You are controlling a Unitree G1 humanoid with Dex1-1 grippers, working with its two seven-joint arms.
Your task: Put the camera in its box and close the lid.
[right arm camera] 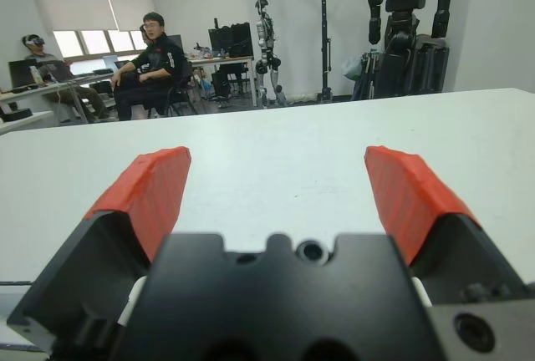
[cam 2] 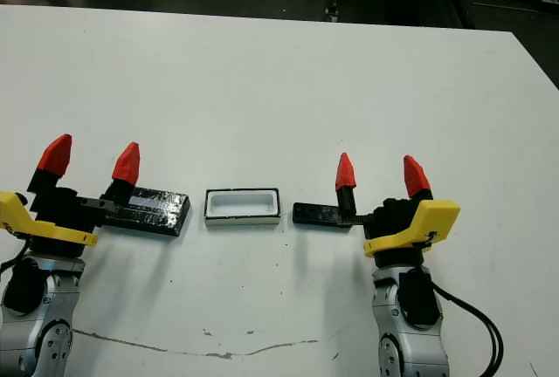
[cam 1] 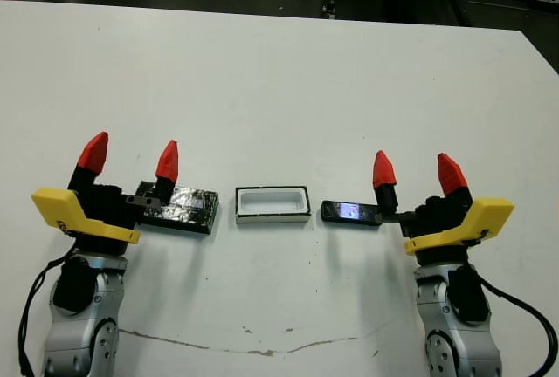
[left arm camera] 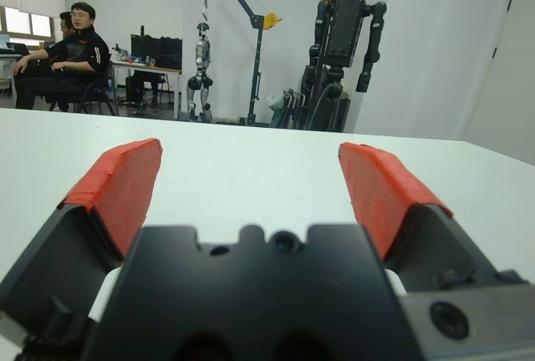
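Observation:
The white box [cam 1: 272, 203] sits open on the table between my two arms. To its left lies the lid [cam 1: 180, 208], black and crinkly with a pale strip, partly under my left gripper's inner finger. On the box's other side rests the camera [cam 1: 349, 212], a slim black bar with a bluish spot; its far end reaches under my right gripper's inner finger. My left gripper [cam 1: 130, 157] is open with nothing between its fingers. My right gripper [cam 1: 416, 172] is open and empty too. Neither wrist view shows the lid or camera, but the right one shows part of the box.
The white table [cam 1: 279, 80] stretches far ahead of the grippers, and a thin crack line [cam 1: 236, 346] runs near its front edge. Beyond the table, the wrist views show seated people [right arm camera: 155, 60] and robot stands [left arm camera: 347, 43].

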